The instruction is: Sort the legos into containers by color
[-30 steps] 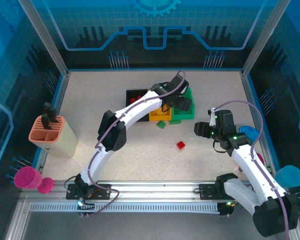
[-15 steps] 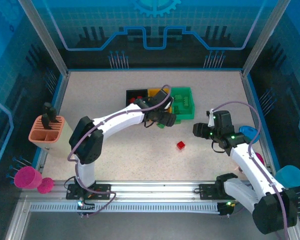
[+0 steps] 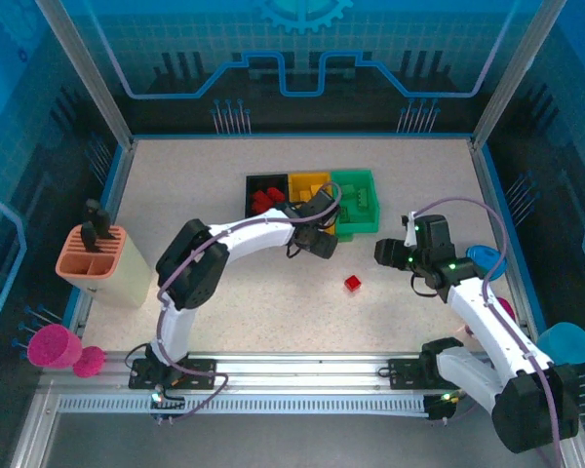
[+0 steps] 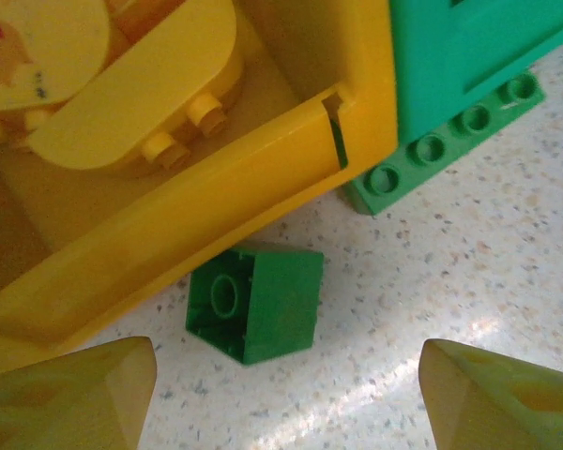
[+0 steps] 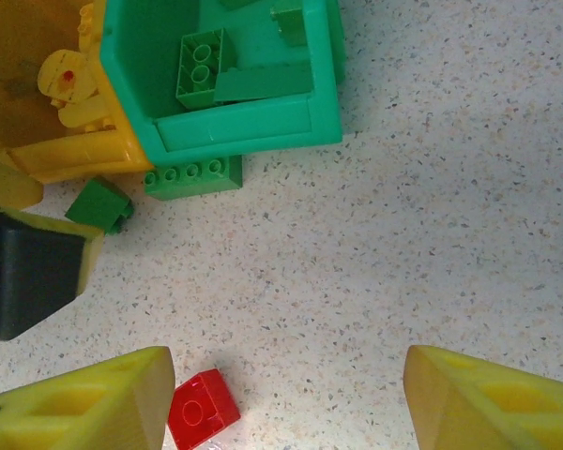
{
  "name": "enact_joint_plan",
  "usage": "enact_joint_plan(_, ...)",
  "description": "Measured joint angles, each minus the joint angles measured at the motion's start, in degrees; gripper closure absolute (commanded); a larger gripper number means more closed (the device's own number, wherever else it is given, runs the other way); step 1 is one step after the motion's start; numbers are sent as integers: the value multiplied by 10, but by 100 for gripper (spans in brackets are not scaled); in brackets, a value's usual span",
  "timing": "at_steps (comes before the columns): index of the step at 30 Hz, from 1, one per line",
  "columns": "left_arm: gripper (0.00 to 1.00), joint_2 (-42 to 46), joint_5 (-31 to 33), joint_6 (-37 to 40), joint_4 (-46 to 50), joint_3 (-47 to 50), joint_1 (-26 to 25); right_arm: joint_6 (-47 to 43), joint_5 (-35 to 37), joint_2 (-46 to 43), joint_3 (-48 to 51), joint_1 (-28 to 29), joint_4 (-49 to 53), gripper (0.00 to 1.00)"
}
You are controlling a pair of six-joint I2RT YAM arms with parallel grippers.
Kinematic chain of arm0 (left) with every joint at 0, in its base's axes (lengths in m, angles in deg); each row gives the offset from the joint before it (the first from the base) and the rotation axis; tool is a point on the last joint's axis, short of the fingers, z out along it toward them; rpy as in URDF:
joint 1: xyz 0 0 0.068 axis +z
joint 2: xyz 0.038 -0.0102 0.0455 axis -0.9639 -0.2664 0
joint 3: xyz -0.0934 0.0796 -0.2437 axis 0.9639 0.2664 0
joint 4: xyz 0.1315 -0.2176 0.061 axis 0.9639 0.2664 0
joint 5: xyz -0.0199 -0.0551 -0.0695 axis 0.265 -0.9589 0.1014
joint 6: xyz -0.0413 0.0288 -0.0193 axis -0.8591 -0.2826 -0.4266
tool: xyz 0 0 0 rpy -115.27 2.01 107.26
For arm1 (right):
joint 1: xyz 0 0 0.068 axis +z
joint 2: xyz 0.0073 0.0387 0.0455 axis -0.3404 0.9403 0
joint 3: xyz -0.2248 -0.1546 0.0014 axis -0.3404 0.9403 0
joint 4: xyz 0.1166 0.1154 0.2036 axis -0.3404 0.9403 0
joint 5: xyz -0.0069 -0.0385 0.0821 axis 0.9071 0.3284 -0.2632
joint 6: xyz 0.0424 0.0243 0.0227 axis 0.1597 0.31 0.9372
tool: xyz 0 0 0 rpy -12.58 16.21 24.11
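Observation:
Black bin, yellow bin and green bin stand in a row at the table's middle back. Red bricks lie in the black bin. My left gripper is open and low over the table, just short of a small green brick that rests against the yellow bin's wall. A long green brick lies by the green bin's foot. My right gripper is open above bare table. A red brick sits on the table beside its left finger.
A cream holder with an orange top stands at the left edge. Pink cups sit at the near left and blue cups at the right. Metal frame posts border the table.
My left arm has drawn back from over the bins and dropped to the table before the yellow bin. The right gripper has barely moved.

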Motion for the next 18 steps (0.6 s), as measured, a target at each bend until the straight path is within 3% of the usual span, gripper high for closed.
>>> enact_joint_plan(9, 32, -37, 24, 2, 9, -31, -1, 2, 0, -2, 10, 1, 0, 34)
enact_joint_plan(18, 50, -52, 32, 5, 12, -45, -2, 4, 0, -4, 10, 1, 0, 34)
